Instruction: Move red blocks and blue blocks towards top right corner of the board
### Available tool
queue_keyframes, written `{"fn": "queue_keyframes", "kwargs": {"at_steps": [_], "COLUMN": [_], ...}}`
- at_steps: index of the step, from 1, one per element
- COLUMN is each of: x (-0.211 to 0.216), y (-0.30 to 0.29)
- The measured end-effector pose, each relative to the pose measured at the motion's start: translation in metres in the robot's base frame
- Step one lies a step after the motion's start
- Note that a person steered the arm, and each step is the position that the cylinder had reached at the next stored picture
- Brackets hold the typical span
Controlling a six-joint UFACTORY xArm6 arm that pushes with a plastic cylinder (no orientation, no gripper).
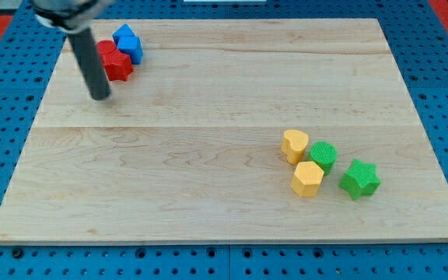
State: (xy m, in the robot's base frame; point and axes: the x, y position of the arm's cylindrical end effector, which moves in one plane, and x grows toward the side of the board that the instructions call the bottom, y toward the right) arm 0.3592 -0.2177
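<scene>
The red blocks (pixel 115 62) and the blue blocks (pixel 128 43) sit bunched together, touching, near the top left corner of the wooden board (pixel 208 155). The arm carries no claw to open or close, only a rod; my tip (pixel 100 98) rests on the board just below and to the view's left of the red blocks, not clearly touching them.

The cluster has almost the whole width of the board to cross. Pushed off-centre, it is likely to split, with a blue block sliding past the rod or off the top edge, which is close. The yellow blocks (pixel 300 162) and green blocks (pixel 341 168), well to the lower right of the red blocks, lie clear of a straight push along the top.
</scene>
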Motion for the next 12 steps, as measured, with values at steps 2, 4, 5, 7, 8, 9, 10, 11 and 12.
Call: {"fn": "queue_keyframes", "kwargs": {"at_steps": [2, 4, 5, 7, 8, 9, 10, 11, 12], "x": [-0.105, -0.139, -0.14, -0.12, -0.12, -0.12, -0.111, -0.095, -0.087], "y": [0.019, 0.006, 0.081, 0.154, 0.094, 0.05, 0.013, 0.005, -0.02]}}
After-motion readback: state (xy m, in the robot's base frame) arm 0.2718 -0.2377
